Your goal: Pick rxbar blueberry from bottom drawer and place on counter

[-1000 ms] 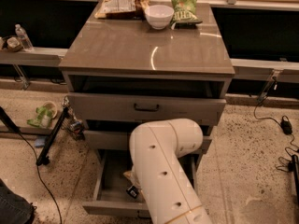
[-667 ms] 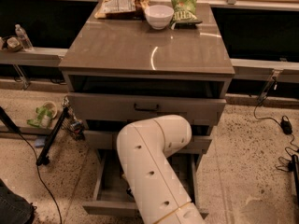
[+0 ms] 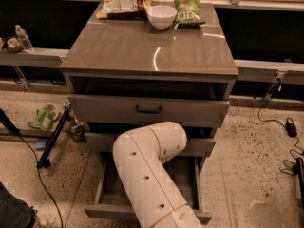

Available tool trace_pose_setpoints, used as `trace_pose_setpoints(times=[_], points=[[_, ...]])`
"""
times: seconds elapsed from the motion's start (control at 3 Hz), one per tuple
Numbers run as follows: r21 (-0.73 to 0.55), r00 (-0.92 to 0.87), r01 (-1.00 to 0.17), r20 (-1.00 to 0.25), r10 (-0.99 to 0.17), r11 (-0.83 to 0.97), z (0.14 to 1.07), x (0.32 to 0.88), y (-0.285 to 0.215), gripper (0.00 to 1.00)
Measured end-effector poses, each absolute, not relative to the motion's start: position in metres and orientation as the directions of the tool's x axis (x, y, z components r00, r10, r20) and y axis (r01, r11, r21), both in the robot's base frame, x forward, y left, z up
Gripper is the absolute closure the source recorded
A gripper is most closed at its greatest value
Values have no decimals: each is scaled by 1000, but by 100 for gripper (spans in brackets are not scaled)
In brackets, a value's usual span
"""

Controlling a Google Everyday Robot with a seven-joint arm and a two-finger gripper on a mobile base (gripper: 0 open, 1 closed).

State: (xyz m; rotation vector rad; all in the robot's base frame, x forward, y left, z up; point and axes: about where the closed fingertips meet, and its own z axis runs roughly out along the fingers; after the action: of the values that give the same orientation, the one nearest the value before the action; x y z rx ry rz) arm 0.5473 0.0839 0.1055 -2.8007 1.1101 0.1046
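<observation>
Arm (image 3: 147,175): white, elbow bent over the open bottom drawer (image 3: 105,211), near centre.
Gripper: hidden behind the arm, down toward the drawer; jaws cannot be told.
Rxbar blueberry: not visible, drawer interior mostly covered by the arm.
Counter (image 3: 142,51): white bowl (image 3: 161,16), green chip bag (image 3: 187,8) and tan snack bag (image 3: 122,4) at far edge.
Top drawer (image 3: 148,109): slightly pulled out.

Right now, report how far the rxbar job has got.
Done: the bottom drawer stands pulled open. In hand: the arm bends down into it; the gripper is hidden behind the arm, so no grasp on the rxbar blueberry can be confirmed. Left: lifting the bar out and setting it on the counter, which shows a bowl and snack bags at the back, no dark bar.
</observation>
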Motion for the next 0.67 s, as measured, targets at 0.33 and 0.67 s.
trace_pose_setpoints(times=[0.33,0.67], points=[[-65,734,-678,-111,-670,-732,90,545,80,1],[-44,733,-678,-105,-672,-734,70,556,63,31]])
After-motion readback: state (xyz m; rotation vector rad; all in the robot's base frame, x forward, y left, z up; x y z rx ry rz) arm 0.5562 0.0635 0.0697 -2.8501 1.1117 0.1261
